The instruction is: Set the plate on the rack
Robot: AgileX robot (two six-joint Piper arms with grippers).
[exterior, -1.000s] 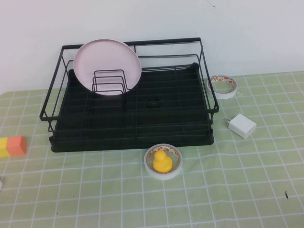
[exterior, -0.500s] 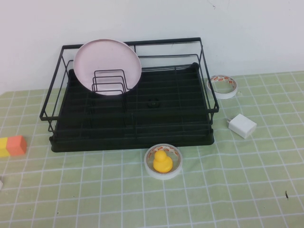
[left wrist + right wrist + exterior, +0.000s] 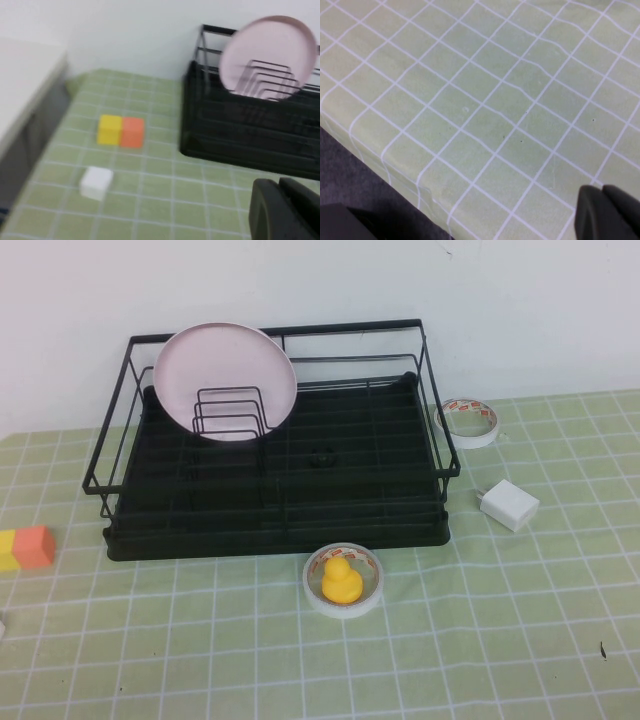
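The round pale pink plate point(image 3: 225, 380) stands upright among the wire loops at the back left of the black wire dish rack point(image 3: 300, 500). The left pincer point(image 3: 287, 210) and right pincer point(image 3: 610, 212) hang closed, empty, above the green checked surface point(image 3: 500, 640).

Matte pale pink plate point(image 3: 226, 380), smooth, prob. plastic or ceramic. Rack point(image 3: 280, 445): thin black wire, coated metal look, w/ dull black tray base. Green checked tablecloth point(image 3: 500, 640), soft cloth, slightly wrinkled. Glossy yellow duck point(image 3: 341, 580), rubbery plastic. Tape rolls point(image 3: 469, 421) semi-shiny. White charger point(image 3: 509, 504) smooth plastic. Grippers point(image 3: 285, 210) point(image 3: 607, 212): black matte plastic.
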